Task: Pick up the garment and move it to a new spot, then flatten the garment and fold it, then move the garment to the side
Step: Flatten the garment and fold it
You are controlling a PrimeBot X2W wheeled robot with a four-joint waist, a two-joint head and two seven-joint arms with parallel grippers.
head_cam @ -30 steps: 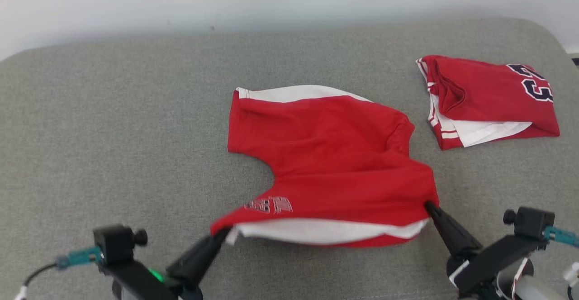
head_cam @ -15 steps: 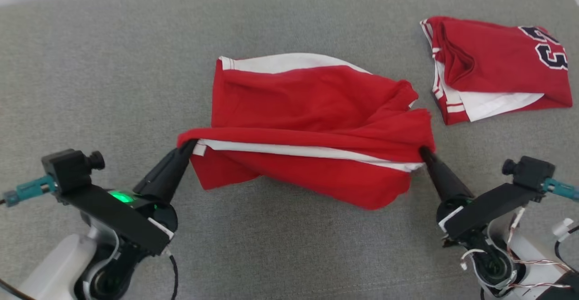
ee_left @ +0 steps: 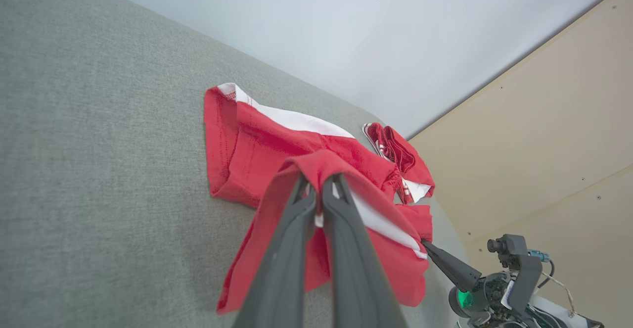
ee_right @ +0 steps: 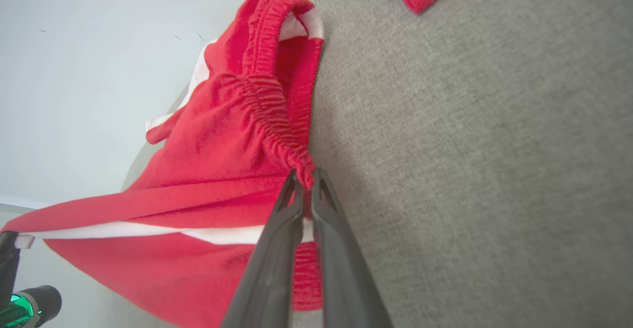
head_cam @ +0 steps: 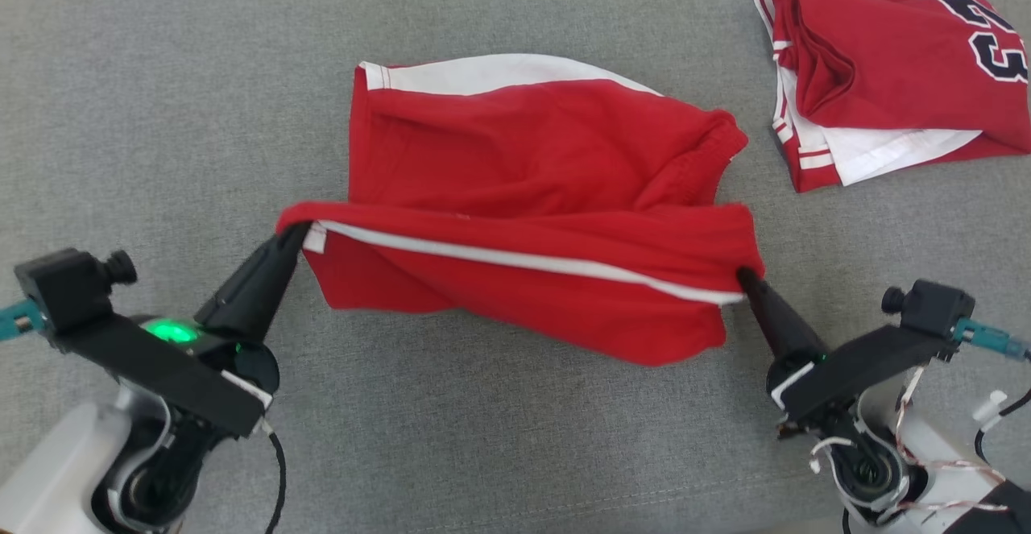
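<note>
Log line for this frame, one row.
stage: fold | left pincer: shut on red shorts, leg end | right pincer: shut on waistband end | gripped edge: held up | folded red garment: far right, apart

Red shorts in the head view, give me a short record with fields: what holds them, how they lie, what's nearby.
garment: red shorts, white side stripes
left gripper: shut on the leg-end corner
right gripper: shut on the elastic waistband
state: held edge raised, taut between the grippers; far half on the grey surface
nearby: folded red garment, far right, apart

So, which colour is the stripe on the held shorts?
White stripe on red shorts; head view shows best.
</note>
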